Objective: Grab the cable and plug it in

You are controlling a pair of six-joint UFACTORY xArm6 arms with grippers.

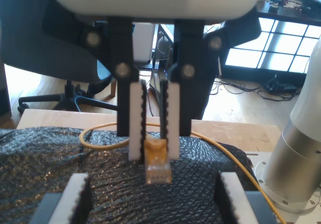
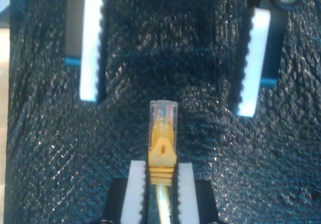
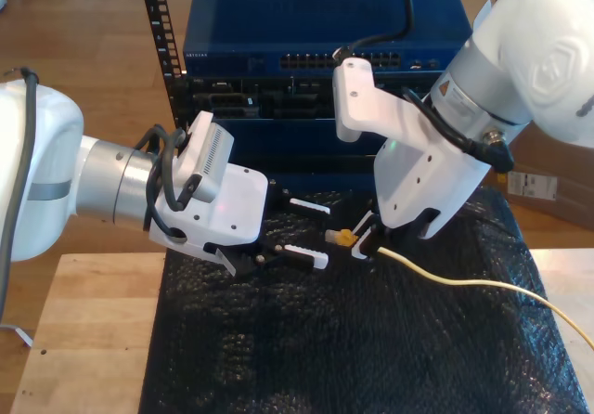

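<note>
The cable [image 3: 445, 278] runs across the black mat [image 3: 371, 358] from the exterior view's right. Its clear plug [image 2: 163, 116] is pinched by its yellow boot in the second end effector [image 2: 162, 166], whose pads are closed narrowly on it. The plug sticks out past the fingertips and hangs well above the mat. It points straight at the first end effector [image 3: 325, 235], which stands wide open, with a pad on either side of the plug's line and touching nothing. The mat covers a wooden surface [image 3: 83, 340]. Behind both arms is a rack with a blue switch [image 3: 325, 24].
</note>
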